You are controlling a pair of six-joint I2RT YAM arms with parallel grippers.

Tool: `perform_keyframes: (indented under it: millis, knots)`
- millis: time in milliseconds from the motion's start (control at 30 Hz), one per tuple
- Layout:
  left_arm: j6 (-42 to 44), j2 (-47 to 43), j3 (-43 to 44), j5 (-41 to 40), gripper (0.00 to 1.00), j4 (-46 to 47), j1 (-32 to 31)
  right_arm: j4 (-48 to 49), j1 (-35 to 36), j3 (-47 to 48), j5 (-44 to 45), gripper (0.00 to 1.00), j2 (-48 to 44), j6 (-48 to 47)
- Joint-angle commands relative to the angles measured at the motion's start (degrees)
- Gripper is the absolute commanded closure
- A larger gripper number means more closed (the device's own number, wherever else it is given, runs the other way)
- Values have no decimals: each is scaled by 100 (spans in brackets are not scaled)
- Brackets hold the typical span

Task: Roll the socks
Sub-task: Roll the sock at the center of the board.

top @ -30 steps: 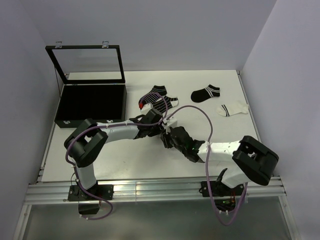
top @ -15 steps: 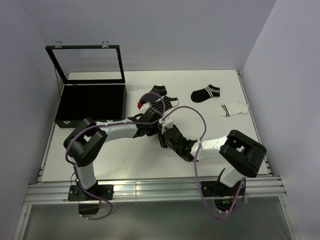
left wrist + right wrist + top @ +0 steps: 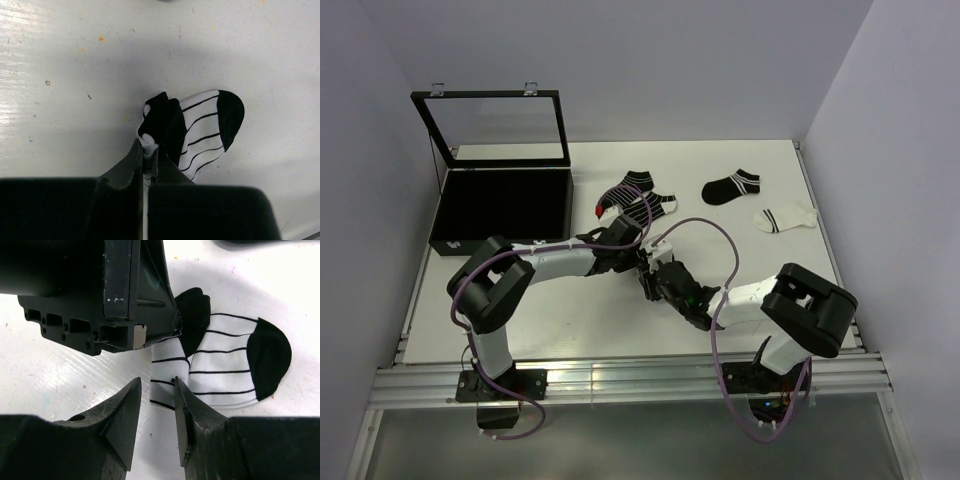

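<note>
A white sock with black stripes and a black toe (image 3: 207,131) lies on the white table, partly folded over. My left gripper (image 3: 148,148) is shut on its bunched white and black edge. In the right wrist view the same sock (image 3: 225,375) lies just ahead of my right gripper (image 3: 157,387). That gripper is open, its jaws a small way apart, with a folded striped strip of the sock in line with the gap. The left gripper's black body (image 3: 115,285) hangs just beyond. In the top view both grippers (image 3: 632,250) (image 3: 655,277) meet mid-table and hide this sock.
Two striped socks (image 3: 638,198) lie overlapped behind the grippers, with a small red item (image 3: 601,211) beside them. A black sock (image 3: 731,186) and a white sock (image 3: 785,217) lie at the back right. An open black case (image 3: 500,205) with a raised glass lid (image 3: 495,125) stands at the left.
The right arm's elbow has swung left and its gripper has shifted a little closer under the left gripper. The left arm has hardly moved and still holds the sock.
</note>
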Motion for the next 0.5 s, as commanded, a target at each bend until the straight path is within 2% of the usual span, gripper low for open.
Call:
perform_keyframes:
  millis: [0,267,467]
  knots:
    - [13,307,-141,195,100,-545,-19,95,43,-25,135,59,-62,1]
    - [-14,298,-79,239,100,-607,-10,-28,52,194,91,59,78,-104]
    - [-75,325,-70,335,100,-581,-2,-265,60,388,-14,60,526,10]
